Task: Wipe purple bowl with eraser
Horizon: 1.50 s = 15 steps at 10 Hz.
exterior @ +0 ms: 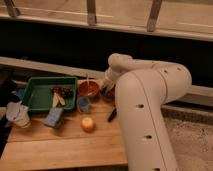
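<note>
Wooden table (65, 145) carrying clutter along far edge; purple bowl (109, 93) sitting near far right corner, beside orange-red bowl (88, 89); gripper (106, 89) hanging over purple bowl, mostly hiding it.

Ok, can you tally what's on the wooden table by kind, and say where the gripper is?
Bowls: 2, orange-red bowl, purple bowl
Cups: 1, blue cup
Trays: 1, green tray
Orange balls: 1
Sponges: 1, blue-grey sponge
Tools: 1, black-handled tool
Containers: 1, white container
Total: 8
The gripper is at the purple bowl.
</note>
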Tool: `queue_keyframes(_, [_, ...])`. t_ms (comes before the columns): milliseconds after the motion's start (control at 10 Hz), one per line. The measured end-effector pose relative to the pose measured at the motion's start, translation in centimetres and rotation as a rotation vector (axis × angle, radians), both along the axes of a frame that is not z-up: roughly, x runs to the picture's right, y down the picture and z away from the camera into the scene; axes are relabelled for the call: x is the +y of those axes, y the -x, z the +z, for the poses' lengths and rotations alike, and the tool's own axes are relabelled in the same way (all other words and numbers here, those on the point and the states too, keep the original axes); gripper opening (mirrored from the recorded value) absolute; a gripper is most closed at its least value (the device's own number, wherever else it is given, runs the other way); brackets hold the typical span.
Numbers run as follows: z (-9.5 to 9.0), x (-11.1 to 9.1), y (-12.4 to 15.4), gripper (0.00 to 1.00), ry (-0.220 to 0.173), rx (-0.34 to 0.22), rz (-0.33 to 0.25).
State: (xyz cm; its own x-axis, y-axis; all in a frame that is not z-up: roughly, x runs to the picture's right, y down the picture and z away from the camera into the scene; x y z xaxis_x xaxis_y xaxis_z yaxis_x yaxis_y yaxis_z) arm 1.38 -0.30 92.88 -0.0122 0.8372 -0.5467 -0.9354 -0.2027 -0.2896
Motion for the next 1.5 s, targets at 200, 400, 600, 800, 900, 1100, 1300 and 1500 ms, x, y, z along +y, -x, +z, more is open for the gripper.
queue_keyframes(200, [-0.5,0.8,-2.2,0.00,0.009,0.027,0.013])
queue_keyframes(400, [-0.1,-0.2,-3.9,0.00,-0.002,0.077,0.022])
queue_keyframes(600, [0.8,-1.5,-4.5,0.00,-0.006,0.095,0.021])
queue_keyframes(800, [1.3,-2.1,-3.0,0.00,-0.010,0.065,0.007])
queue_keyframes(900, [1.2,-2.1,-1.9,0.00,-0.010,0.042,-0.001])
queue_keyframes(1100, [0.4,-1.0,-0.2,0.00,-0.002,-0.013,-0.012])
queue_keyframes(1300, [-0.4,0.1,0.6,0.00,0.005,-0.030,-0.026])
queue_keyframes(1500, [-1.2,1.1,-0.5,0.00,0.014,-0.008,-0.019])
